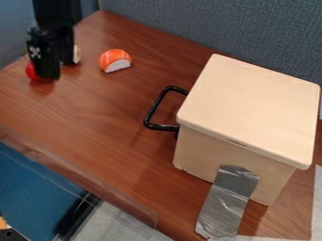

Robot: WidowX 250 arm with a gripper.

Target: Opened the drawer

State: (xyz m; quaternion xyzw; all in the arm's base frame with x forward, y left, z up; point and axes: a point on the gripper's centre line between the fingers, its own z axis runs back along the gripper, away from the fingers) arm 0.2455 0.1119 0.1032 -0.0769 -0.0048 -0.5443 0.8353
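Note:
My gripper [54, 67] hangs at the upper left of the view, over the far left part of the table and well away from the drawer box. The light wooden box [248, 110] stands right of centre with a flat lid. A black bar handle [154, 110] sticks out from its left side, toward the middle of the table. The drawer's front face is turned away from the camera, and no gap or pulled-out part shows beside the box. The gripper and the handle are far apart.
An orange and white toy sushi piece [115, 60] lies right of the gripper. A red round object [37, 74] and a pale object [76, 54] are close to the gripper. Grey tape [229, 202] runs from the box to the table. A grey partition [220, 28] stands behind.

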